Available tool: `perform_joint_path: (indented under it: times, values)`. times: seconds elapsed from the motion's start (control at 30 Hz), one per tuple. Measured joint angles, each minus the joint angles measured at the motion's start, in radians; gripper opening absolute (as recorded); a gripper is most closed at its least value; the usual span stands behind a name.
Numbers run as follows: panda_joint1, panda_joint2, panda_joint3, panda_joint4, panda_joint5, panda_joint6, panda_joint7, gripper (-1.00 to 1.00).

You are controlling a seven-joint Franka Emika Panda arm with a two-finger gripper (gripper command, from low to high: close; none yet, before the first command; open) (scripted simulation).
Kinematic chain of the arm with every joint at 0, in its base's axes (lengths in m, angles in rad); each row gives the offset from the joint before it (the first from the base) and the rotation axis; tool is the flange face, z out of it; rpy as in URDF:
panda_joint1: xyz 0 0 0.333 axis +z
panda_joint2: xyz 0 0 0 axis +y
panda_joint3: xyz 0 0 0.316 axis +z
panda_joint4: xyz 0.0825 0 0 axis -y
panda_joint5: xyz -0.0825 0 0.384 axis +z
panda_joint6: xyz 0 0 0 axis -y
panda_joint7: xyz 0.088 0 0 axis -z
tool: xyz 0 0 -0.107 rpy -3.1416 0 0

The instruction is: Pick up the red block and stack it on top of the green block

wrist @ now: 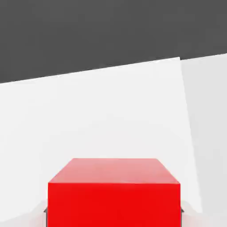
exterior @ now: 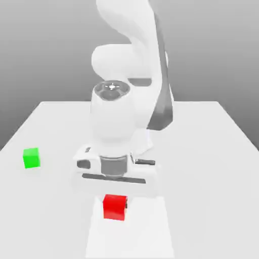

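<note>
At the exterior view's left, the green block (exterior: 31, 158) sits on the table (exterior: 202, 152), well apart from the gripper (exterior: 115, 206), which is closed on the red block (exterior: 115, 207) near the middle, in front of a brighter white strip (exterior: 146, 227). The hand view gives the grip from close up, with a fingertip (wrist: 46, 217) against each of two opposite sides of the red block, and beyond it the strip's corner and straight edge meeting a dark grey area (wrist: 97, 35).
</note>
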Motion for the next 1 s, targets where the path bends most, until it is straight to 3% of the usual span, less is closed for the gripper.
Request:
perform_joint_path:
  times: [0.6, 0.77, 1.0]
  values:
    - [-0.664, -0.226, -0.338, -0.130, -0.137, -0.085, 0.731, -1.00]
    - [-0.649, -0.159, -0.389, -0.128, 0.029, -0.056, 0.662, -1.00]
    - [-0.611, -0.038, -0.372, -0.115, 0.241, 0.014, 0.513, -1.00]
